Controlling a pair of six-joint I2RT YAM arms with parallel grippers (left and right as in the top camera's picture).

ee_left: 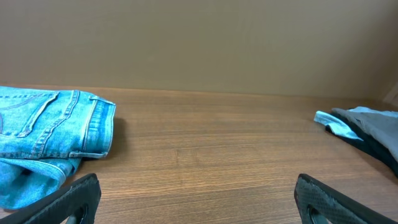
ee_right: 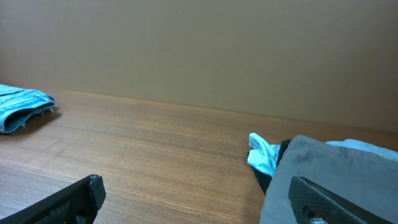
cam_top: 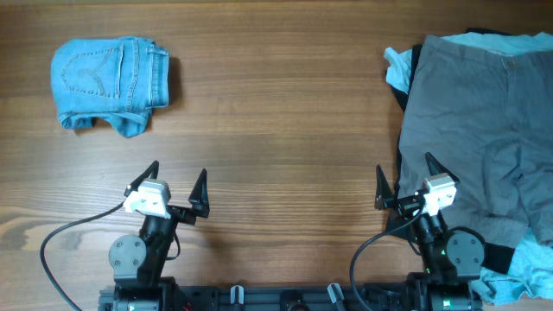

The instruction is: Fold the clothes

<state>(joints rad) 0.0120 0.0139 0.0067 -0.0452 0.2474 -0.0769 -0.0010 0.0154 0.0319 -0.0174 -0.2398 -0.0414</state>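
Grey shorts (cam_top: 484, 130) lie spread flat at the table's right, over a black garment (cam_top: 505, 255); they also show in the right wrist view (ee_right: 336, 180). Pale-blue cloth (cam_top: 396, 71) pokes out at their top left, and more (cam_top: 527, 263) lies at the bottom right. Folded light-blue denim shorts (cam_top: 108, 82) lie at the far left, also in the left wrist view (ee_left: 43, 130). My left gripper (cam_top: 179, 183) is open and empty over bare wood near the front edge. My right gripper (cam_top: 404, 180) is open and empty, its right finger over the grey shorts' left edge.
The wooden table (cam_top: 276, 112) runs between the denim shorts and the grey shorts. Cables (cam_top: 60, 242) loop from both grippers down beside the arms. A plain beige wall (ee_left: 199, 43) stands behind the table.
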